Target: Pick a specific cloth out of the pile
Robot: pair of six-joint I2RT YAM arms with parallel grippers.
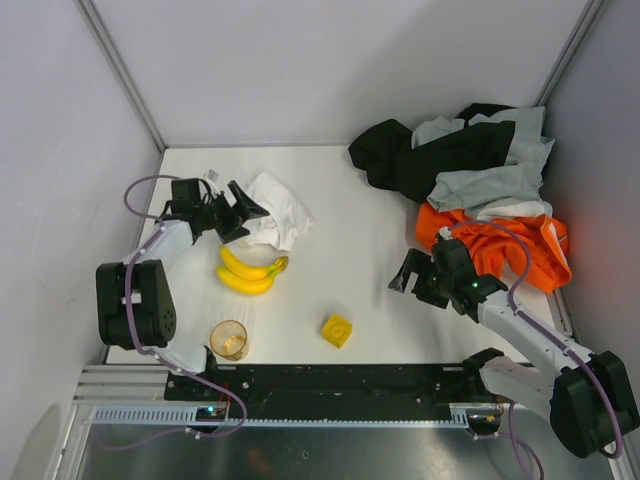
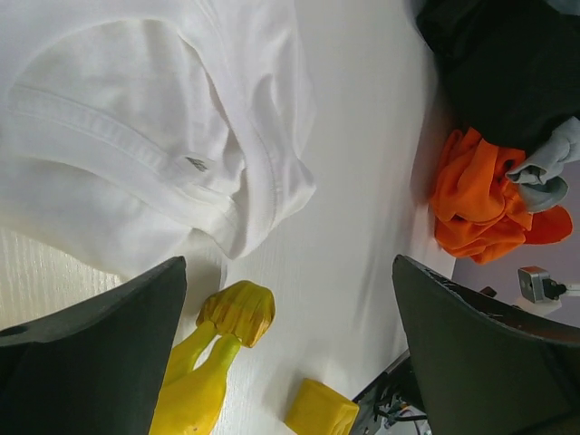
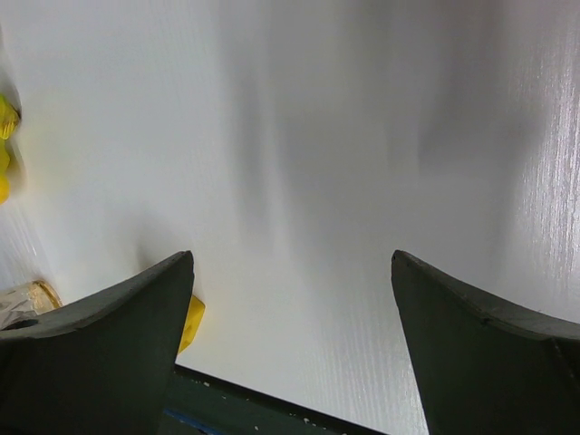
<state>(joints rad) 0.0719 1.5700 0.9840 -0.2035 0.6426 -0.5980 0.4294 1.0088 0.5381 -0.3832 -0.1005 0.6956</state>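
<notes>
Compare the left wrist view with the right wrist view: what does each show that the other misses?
Only the left wrist shows the white cloth and the pile. Only the right wrist shows what looks like the cup, a sliver at its left edge. Both show the yellow block, the bananas (barely visible in the right wrist view) and the white table.

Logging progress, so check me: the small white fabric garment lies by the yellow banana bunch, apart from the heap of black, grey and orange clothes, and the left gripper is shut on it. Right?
Not quite: the left gripper is open and holds nothing, as the left wrist view shows. The white fabric garment does lie by the yellow banana bunch, apart from the heap.
</notes>
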